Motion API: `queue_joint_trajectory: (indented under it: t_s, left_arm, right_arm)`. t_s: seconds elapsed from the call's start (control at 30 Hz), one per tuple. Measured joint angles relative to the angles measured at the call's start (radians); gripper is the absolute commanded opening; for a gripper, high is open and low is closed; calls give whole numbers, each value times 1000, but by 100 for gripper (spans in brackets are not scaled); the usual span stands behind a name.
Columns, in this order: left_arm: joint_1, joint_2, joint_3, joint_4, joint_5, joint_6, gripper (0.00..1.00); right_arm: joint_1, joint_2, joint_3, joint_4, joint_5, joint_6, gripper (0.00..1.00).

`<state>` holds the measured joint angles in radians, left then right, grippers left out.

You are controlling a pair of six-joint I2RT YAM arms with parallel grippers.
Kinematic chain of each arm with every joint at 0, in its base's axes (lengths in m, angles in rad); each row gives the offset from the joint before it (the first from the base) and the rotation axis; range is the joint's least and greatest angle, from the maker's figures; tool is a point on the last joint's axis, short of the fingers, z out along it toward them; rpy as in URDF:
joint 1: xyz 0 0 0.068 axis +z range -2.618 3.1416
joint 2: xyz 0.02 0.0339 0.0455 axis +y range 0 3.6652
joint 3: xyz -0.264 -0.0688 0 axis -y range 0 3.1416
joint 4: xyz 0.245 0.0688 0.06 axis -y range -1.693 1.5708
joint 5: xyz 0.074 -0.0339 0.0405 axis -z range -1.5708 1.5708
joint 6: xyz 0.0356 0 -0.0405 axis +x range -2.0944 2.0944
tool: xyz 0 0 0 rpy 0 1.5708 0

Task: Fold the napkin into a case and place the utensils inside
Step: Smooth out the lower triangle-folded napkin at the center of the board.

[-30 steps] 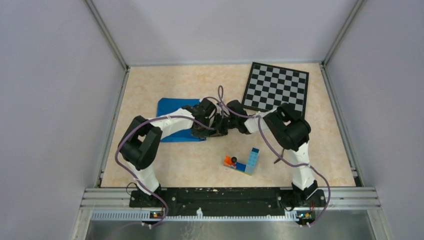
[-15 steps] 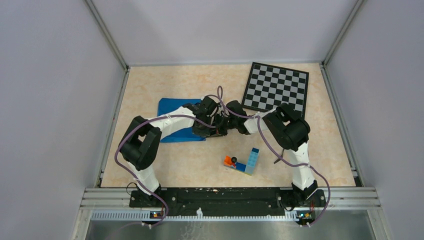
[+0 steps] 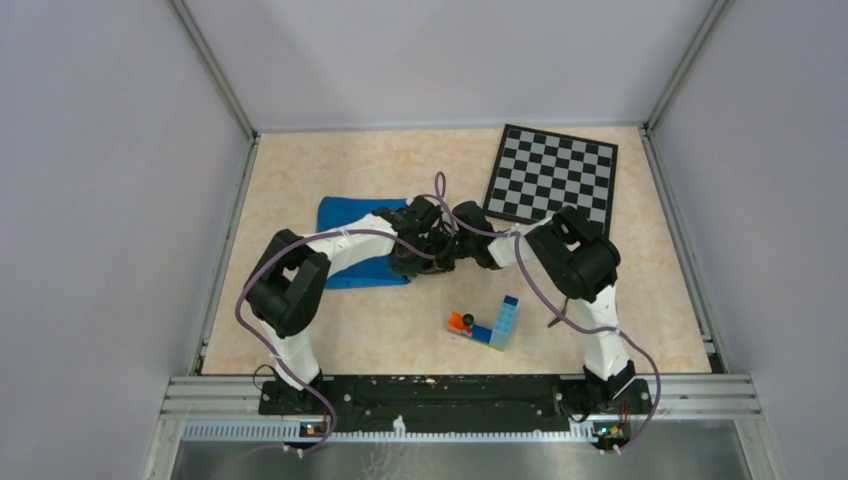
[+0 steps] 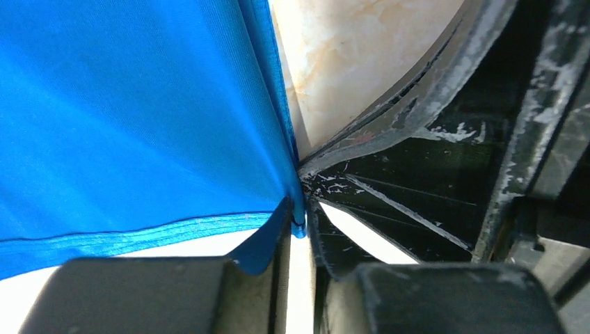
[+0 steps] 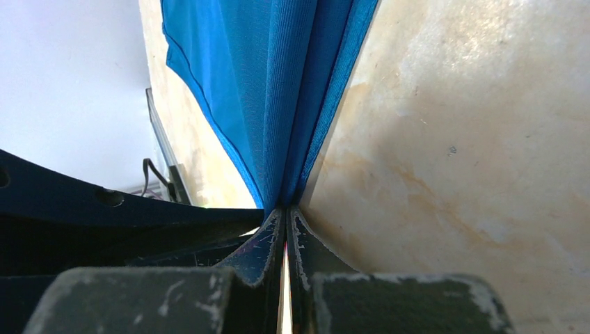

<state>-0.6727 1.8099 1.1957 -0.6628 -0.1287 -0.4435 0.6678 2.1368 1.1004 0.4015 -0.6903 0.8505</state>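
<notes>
from above, the napkin (image 3: 342, 214) lies on the bench (image 3: 300, 170), its right edge hidden under the two arms where they meet. only the wrist views show the grip: the left pincer (image 4: 300, 212) is pressed together on a hemmed corner of the thin, finely ribbed, glossy cloth spreading to its left, and the right pincer (image 5: 285, 223) nips a stacked fold straight ahead, marbled beige bench rightward.

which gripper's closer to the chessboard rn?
Right, narrowly. Both are shut on an edge of the napkin, near-left of the chessboard. The right gripper comes in from the board's side; the left gripper sits beyond it, over the napkin.
</notes>
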Motion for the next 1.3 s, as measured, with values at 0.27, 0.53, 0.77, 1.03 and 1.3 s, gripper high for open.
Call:
queue_joint_trajectory:
  t_s: [0.27,0.53,0.77,1.03,1.3]
  left_arm:
    - [-3,-56,3,-34,12,-11,64]
    - [42,-391,-11,-41,88,-17,71]
    - [246,-590,-100,-67,140,6,74]
    - [276,-700,-105,-98,140,28,74]
    - [327,-710,-105,-99,171,29,76]
  right_arm:
    - [-12,-18,-29,13,-1,-3,29]
    - [-13,-79,-53,-26,-8,-58,46]
    - [26,-79,-38,-43,33,-61,34]
    - [43,-58,-6,-115,80,-60,1]
    - [20,-35,63,-241,46,-123,0]
